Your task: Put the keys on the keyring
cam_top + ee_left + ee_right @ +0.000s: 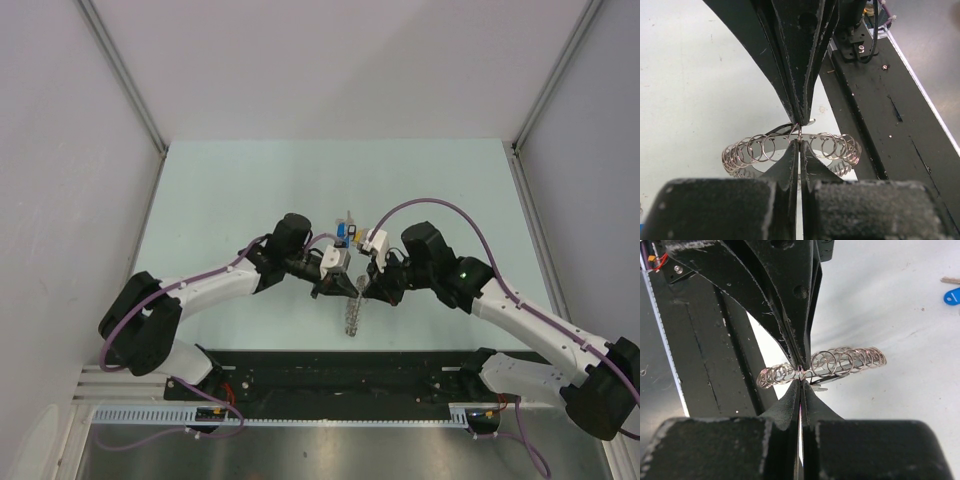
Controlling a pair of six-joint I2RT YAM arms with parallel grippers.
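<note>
The keyring is a silvery band hung with many small wire loops, held well above the table between the two arms. It also shows in the left wrist view and the right wrist view. My left gripper and right gripper meet tip to tip, each shut on the same spot of the keyring. A thin flat metal piece lies against the ring by the tips. The keys lie behind the grippers. One blue key head shows on the table.
The black base plate and its rail run along the near table edge, right below the keyring. White walls enclose the pale green table on three sides.
</note>
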